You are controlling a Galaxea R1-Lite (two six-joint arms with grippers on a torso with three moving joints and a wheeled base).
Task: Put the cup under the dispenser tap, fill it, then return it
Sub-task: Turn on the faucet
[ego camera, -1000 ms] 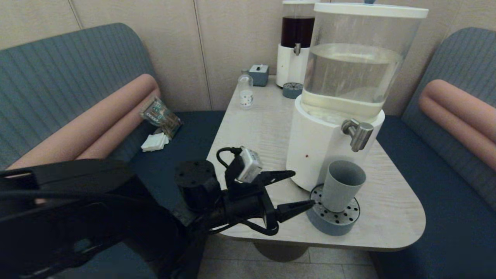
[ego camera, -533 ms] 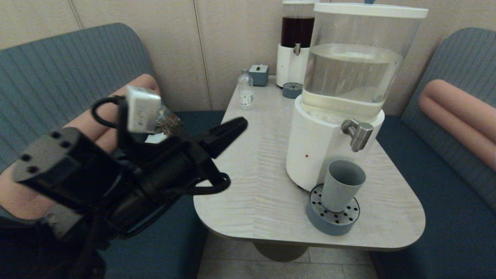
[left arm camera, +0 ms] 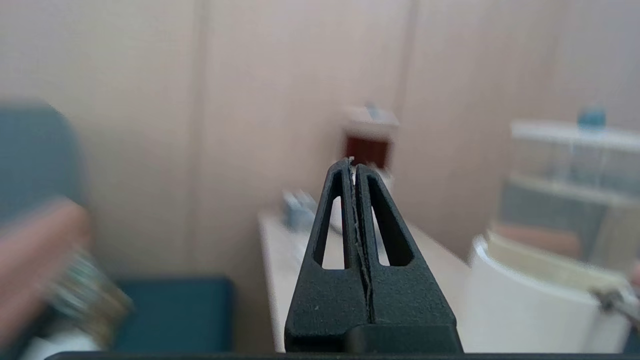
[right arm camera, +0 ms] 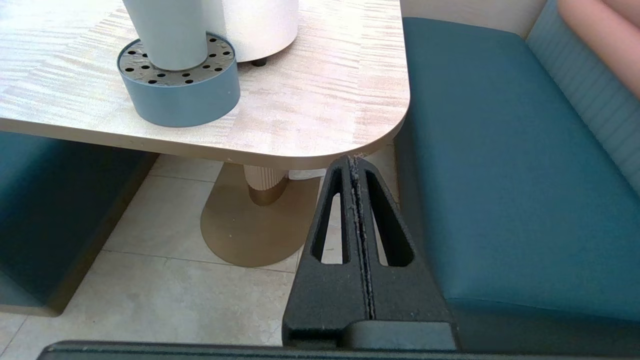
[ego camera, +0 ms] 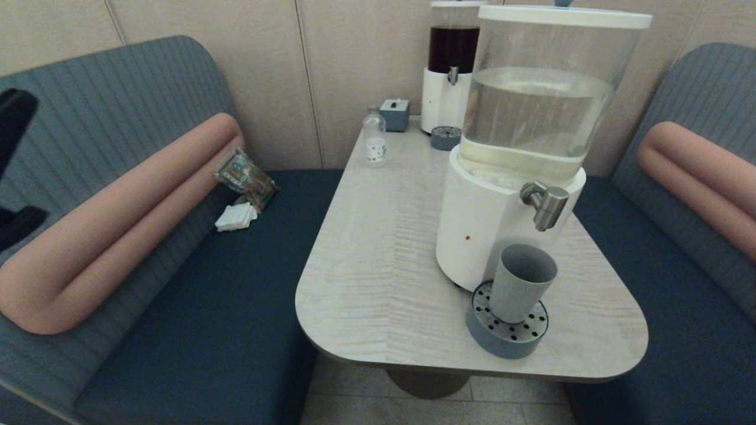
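The grey-blue cup (ego camera: 522,283) stands upright on the round perforated drip tray (ego camera: 508,333), directly beneath the metal dispenser tap (ego camera: 546,203) of the clear-tank dispenser (ego camera: 531,118). Nothing holds the cup. My left gripper (left arm camera: 351,162) is shut and empty, raised far to the left of the table and pointing toward the wall and the dispensers. Only a dark part of the left arm (ego camera: 15,124) shows at the head view's left edge. My right gripper (right arm camera: 354,159) is shut and empty, low beside the table's near right corner, with the cup (right arm camera: 167,30) and the drip tray (right arm camera: 180,95) ahead of it.
The table (ego camera: 378,283) also carries a small clear bottle (ego camera: 374,140), a small blue box (ego camera: 394,113) and a dark-liquid dispenser (ego camera: 452,65) at the back. Blue benches with pink bolsters flank the table. A packet and napkins (ego camera: 242,189) lie on the left bench.
The left arm has swung up and away from beside the drip tray to the head view's far left edge. Its fingers, open a second ago, are now shut. The cup has not moved.
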